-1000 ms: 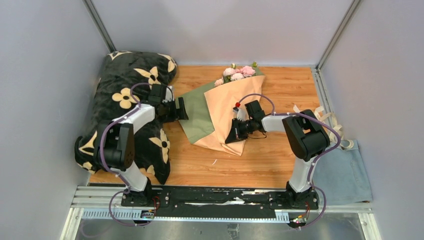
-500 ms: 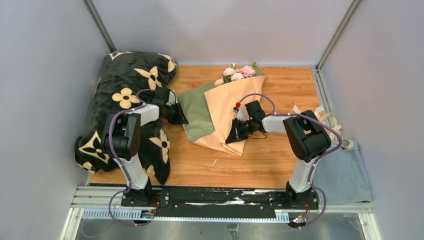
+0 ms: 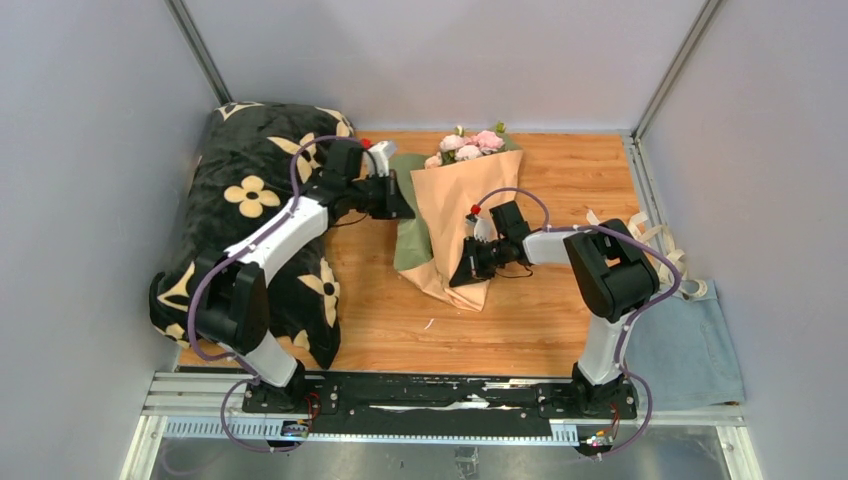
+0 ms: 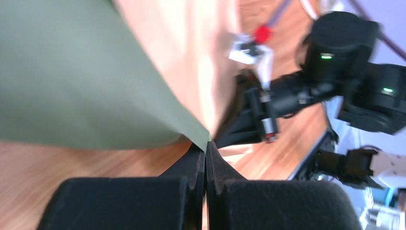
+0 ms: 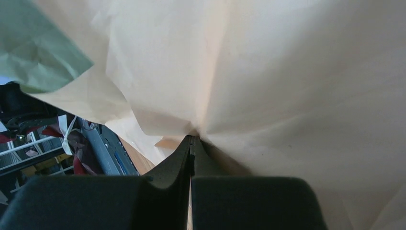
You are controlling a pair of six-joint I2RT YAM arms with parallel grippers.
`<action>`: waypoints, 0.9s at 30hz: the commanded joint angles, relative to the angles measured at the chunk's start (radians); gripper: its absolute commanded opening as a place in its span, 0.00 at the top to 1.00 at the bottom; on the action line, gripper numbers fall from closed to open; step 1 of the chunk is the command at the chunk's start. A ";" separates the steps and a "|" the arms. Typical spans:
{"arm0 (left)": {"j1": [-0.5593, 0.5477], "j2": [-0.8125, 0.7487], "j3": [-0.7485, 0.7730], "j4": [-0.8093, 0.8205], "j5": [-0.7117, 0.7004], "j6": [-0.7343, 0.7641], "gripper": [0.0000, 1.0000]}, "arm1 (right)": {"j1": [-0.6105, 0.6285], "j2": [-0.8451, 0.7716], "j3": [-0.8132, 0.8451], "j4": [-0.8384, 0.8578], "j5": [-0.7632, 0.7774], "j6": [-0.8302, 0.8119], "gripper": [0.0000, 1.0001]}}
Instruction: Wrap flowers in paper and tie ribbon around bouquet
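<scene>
Left claw is clamped shut on the corner of the olive flap of the paper, with the flap lifted off the surface. Right claw is pinched closed on the peach face near the cone's narrow end, so it pins the stems' end. The bouquet's long axis runs from the flowers at the far edge down to that pinch, tilted slightly left towards the near side. Key relation: the olive flap sits on the left side of that axis, and the left claw is just beside the cone's left edge. I'd say the wrap closes by carrying the flap rightwards across the peach face while the right claw anchors the tip. The left arm is the nearer one for that. Risk is thin paper tearing or slipping out at the corner grip. The ribbon lies loose on the surface, well apart to the right behind the right arm's elbow. Nothing is tied yet, and the right arm is closer for that pickup.
</scene>
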 commanded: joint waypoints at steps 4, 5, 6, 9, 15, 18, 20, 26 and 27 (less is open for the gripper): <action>-0.217 0.173 0.270 -0.065 0.020 0.031 1.00 | 0.009 0.041 -0.032 0.059 0.080 0.038 1.00; -0.237 0.201 0.312 -0.079 0.012 0.031 1.00 | 0.009 0.036 -0.035 0.077 0.078 0.046 1.00; -0.254 0.232 0.350 -0.090 0.007 0.027 1.00 | 0.009 0.031 -0.036 0.091 0.075 0.057 1.00; -0.308 0.305 0.449 -0.122 0.004 0.030 1.00 | 0.008 0.024 -0.047 0.132 0.058 0.088 1.00; -0.339 0.378 0.518 -0.134 -0.075 0.073 1.00 | 0.003 0.011 -0.092 0.253 0.030 0.195 1.00; -0.355 0.432 0.547 -0.140 -0.125 0.112 1.00 | -0.005 -0.012 -0.148 0.400 0.012 0.328 1.00; -0.360 0.463 0.551 -0.142 -0.135 0.127 1.00 | -0.009 -0.073 -0.192 0.479 0.052 0.391 1.00; -0.386 0.529 0.553 -0.125 -0.184 0.189 1.00 | -0.038 -0.199 -0.211 0.430 0.091 0.433 0.97; -0.393 0.543 0.560 -0.132 -0.185 0.192 1.00 | -0.049 -0.203 -0.222 0.434 0.089 0.453 0.97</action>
